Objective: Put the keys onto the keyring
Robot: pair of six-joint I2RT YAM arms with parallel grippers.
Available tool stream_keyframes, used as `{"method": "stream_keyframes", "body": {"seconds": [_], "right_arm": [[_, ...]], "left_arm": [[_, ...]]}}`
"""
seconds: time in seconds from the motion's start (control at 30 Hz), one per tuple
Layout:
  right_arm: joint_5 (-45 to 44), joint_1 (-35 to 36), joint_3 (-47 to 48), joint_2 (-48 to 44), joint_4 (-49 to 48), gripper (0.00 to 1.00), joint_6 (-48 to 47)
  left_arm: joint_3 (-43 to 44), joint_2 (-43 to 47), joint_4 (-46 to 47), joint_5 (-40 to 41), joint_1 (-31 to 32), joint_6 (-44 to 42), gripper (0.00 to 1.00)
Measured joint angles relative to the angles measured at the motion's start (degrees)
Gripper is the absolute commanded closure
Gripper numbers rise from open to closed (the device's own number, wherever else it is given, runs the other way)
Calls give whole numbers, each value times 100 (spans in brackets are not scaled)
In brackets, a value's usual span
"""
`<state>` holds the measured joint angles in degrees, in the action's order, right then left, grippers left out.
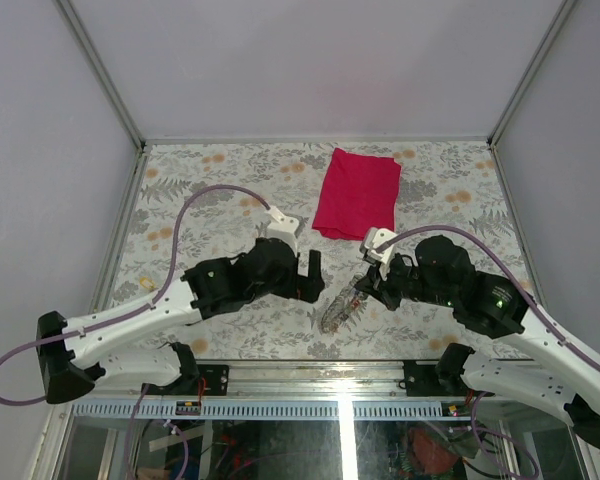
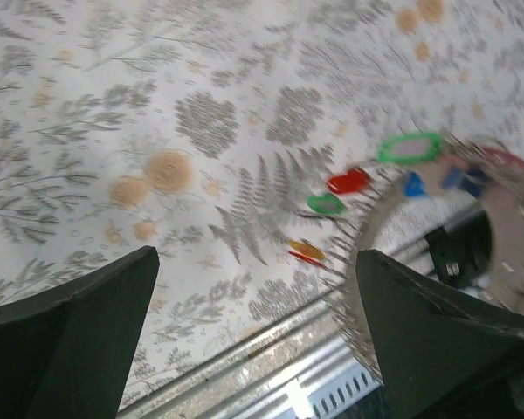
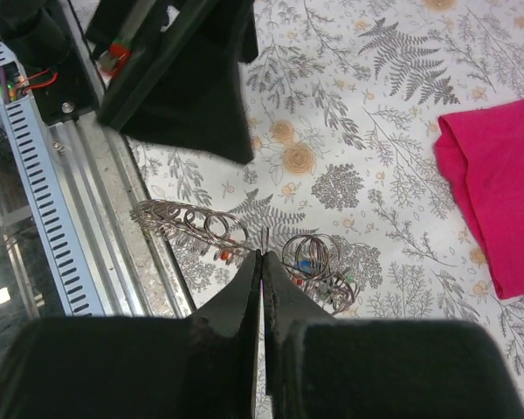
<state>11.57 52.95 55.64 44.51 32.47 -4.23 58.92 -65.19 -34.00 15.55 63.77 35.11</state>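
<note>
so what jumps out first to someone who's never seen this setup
The bright red cloth at the far side of the fern-patterned table catches the eye first. Near the front edge, the right gripper is shut on the grey metal keyring, with tiny colour-headed keys clustered along it. The left gripper faces the ring with its fingers wide open.

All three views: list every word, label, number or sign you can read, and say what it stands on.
None can be read.
The keyring, the keys, the red cloth and the patterned tabletop show no lettering.
A small coloured tag at the near edge is too small to read.
</note>
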Motion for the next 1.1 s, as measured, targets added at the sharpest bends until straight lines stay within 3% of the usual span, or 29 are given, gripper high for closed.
{"method": "stream_keyframes", "body": {"seconds": [0.2,0.37,0.57,0.87,1.1], "right_arm": [[-402,0,107,157,205,100,11],[-511,0,105,140,197,100,61],[-503,0,107,170,186,100,103],[-492,0,271,647,153,100,136],[-457,0,376,870,149,100,236]], "left_arm": [[-343,7,59,-162,-1338,326,0],[-640,-33,4,212,-2282,625,0],[-675,-264,-173,929,-2769,1099,0],[-1128,-492,-345,1305,-3292,1803,0],[-1523,-446,-328,1386,-4629,1840,0]]}}
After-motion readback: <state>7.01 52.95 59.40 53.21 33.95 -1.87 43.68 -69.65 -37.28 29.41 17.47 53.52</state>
